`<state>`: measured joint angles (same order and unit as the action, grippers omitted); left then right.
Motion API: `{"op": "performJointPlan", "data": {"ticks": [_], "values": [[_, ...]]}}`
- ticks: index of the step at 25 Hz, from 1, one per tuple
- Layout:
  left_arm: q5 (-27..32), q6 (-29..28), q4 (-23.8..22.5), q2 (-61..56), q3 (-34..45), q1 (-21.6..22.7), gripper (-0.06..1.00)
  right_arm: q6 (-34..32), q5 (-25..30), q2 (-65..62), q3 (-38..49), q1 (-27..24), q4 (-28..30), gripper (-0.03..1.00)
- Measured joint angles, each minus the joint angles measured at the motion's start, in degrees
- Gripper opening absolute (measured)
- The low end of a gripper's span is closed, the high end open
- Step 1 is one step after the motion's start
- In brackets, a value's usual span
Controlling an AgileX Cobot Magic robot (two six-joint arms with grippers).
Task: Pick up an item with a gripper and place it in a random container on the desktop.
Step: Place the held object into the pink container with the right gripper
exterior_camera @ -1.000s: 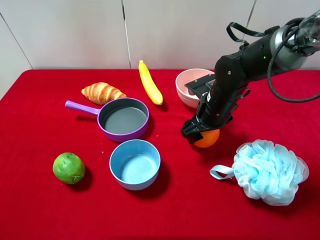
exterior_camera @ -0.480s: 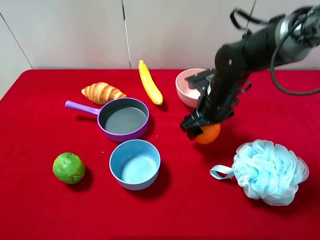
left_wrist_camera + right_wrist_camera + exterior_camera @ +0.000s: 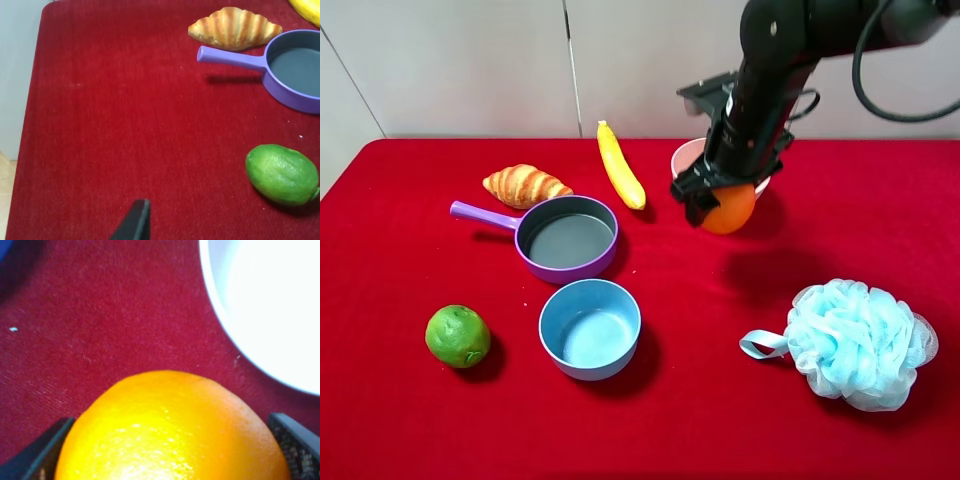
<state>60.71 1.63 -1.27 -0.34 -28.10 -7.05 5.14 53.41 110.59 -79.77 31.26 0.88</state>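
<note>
My right gripper [image 3: 716, 203] is shut on the bright orange fruit [image 3: 730, 210] and holds it in the air above the red desktop [image 3: 400, 240], at the front edge of the pale pink bowl [image 3: 681, 160]. The arm hides most of that bowl. In the right wrist view the orange [image 3: 170, 425] fills the space between the two black fingers [image 3: 42, 455], with the bowl's rim [image 3: 265, 315] just beyond it. Of my left gripper only one black fingertip [image 3: 135, 225] shows, low over bare red cloth; it is out of the high view.
A purple pan [image 3: 566, 238] and a light blue bowl [image 3: 590, 328] stand left of centre. A green lime [image 3: 458, 336], a croissant [image 3: 526, 185] and a yellow fruit [image 3: 620, 165] lie to the left. A blue bath pouf [image 3: 860, 342] lies at the front right.
My right gripper has lifted the orange off the cloth and carried it up and back toward the pink bowl. Nothing else has moved.
</note>
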Motion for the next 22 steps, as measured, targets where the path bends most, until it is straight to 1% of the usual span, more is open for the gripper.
{"op": "performJointPlan", "data": {"ticks": [3,6,10,16,22], "values": [[0.0,0.0,0.0,0.0,0.0,0.0,0.99,1.33,3.53,0.0,-4.04,0.0,0.67,0.55],[0.0,0.0,0.0,0.0,0.0,0.0,0.99,2.8,5.87,0.0,-7.85,-0.37,1.1,0.55],[0.0,0.0,0.0,0.0,0.0,0.0,0.99,5.26,7.31,0.0,-12.35,-2.11,2.37,0.55],[0.0,0.0,0.0,0.0,0.0,0.0,0.99,8.51,6.92,0.87,-16.93,-6.22,2.89,0.55],[0.0,0.0,0.0,0.0,0.0,0.0,0.99,9.63,2.31,3.57,-17.46,-9.84,3.02,0.55]]}}
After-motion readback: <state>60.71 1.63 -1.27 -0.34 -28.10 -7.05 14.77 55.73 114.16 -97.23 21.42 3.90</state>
